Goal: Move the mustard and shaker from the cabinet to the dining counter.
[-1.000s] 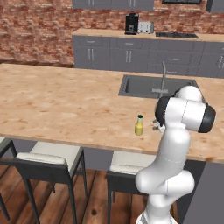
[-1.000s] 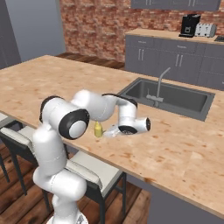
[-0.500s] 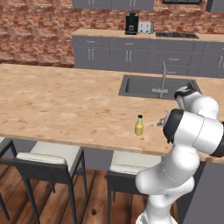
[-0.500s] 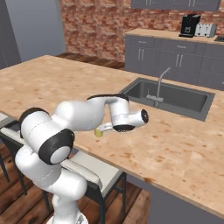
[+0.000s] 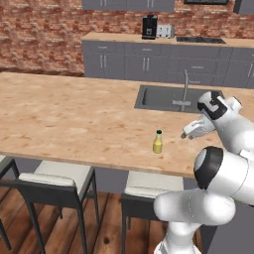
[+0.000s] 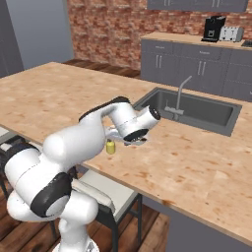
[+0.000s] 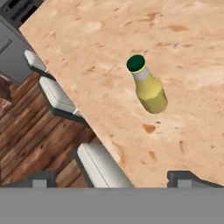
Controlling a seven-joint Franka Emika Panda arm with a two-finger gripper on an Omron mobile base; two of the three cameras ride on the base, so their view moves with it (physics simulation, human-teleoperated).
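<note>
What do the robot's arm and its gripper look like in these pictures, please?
The arm is glossy white, built of rounded, bulbous segments with dark, nearly black bands at the joints. No cables or markings are visible. The gripper is a pale wedge-shaped hand; in the hand view its two fingertips are small, dark grey blocks.

1. One mustard [image 5: 158, 143] bottle, centre of the left base view.
2. One dining counter [image 5: 74, 119].
3. One sink [image 5: 166, 98], one faucet [image 5: 184, 89], upper right.
4. Three stools [image 5: 54, 181], lower left.
5. One coffee machine [image 5: 149, 27], one toaster [image 5: 165, 31], top.
</note>
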